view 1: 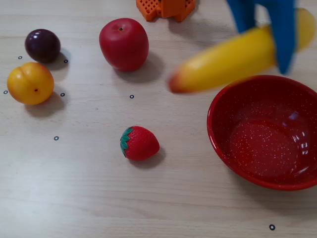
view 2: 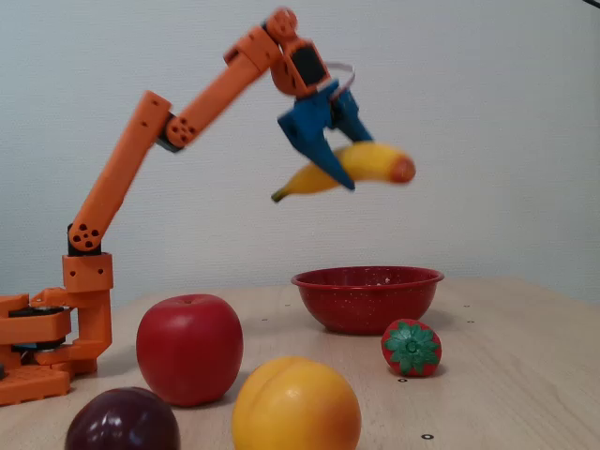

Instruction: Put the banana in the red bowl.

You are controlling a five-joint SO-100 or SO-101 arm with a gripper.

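Observation:
The yellow banana (view 1: pixel 233 60) (view 2: pixel 361 167) hangs high in the air, held crosswise between blue fingers. My gripper (view 1: pixel 277 59) (view 2: pixel 345 171) is shut on it near its middle. In a fixed view, the banana's orange-brown end points left and its body crosses above the far rim of the red bowl (view 1: pixel 218 134). In the other fixed view the banana floats well above the red bowl (view 2: pixel 367 298), which stands empty on the table.
A red apple (view 1: pixel 124 43) (view 2: pixel 189 347), a dark plum (view 1: pixel 42 45) (view 2: pixel 122 422), a round yellow-orange fruit (view 1: pixel 30 83) (view 2: pixel 296 406) and a strawberry (view 1: pixel 139 143) (view 2: pixel 411 347) lie on the wooden table. The orange arm base (view 2: pixel 42 352) stands at the left.

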